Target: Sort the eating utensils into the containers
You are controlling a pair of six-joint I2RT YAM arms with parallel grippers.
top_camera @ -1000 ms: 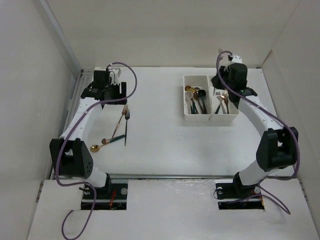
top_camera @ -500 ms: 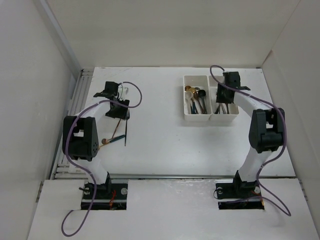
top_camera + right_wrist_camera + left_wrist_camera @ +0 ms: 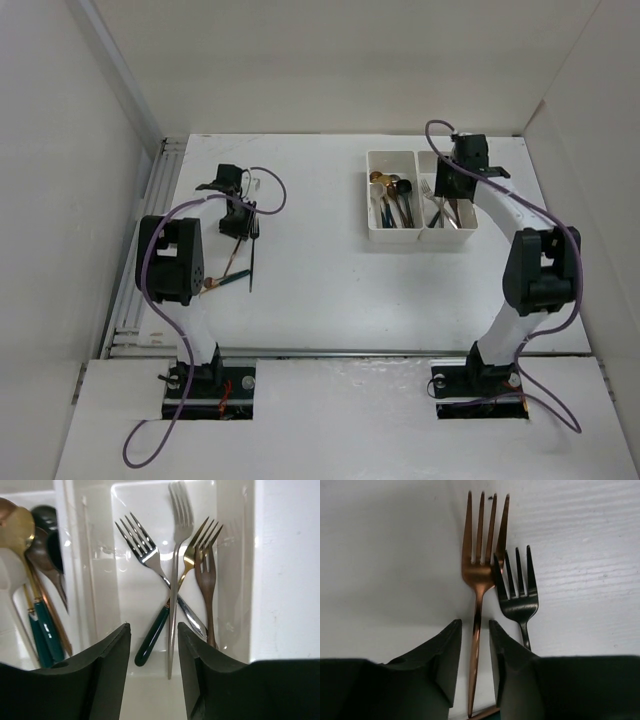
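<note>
Two robot arms reach over a white table (image 3: 380, 555), seen from above and from a camera on each wrist.

The left pincer (image 3: 475, 630) is lowered to the table with its jaws narrow. They straddle the thin handle of a copper fork (image 3: 481, 570), with a sliver of space on each side. The fork lies flat, its tines pointing straight ahead of the pincer. Just to the pincer's right lies a smaller black fork (image 3: 517, 595). Its leftmost tine overlaps the copper fork's head, and its handle runs under the right finger.

The right pincer (image 3: 154, 635) hangs over the white two-compartment tray (image 3: 237, 555), jaws partly apart and holding nothing. Directly below and ahead of it, the right compartment holds four forks. A silver fork lies crossed under a long silver fork (image 3: 180, 510). A gold fork (image 3: 192, 555) and a brown fork (image 3: 206, 575) lie toward the pincer's right. To the pincer's left, past the divider, the other compartment holds spoons (image 3: 17, 525), gold and dark, some with green handles.
</note>
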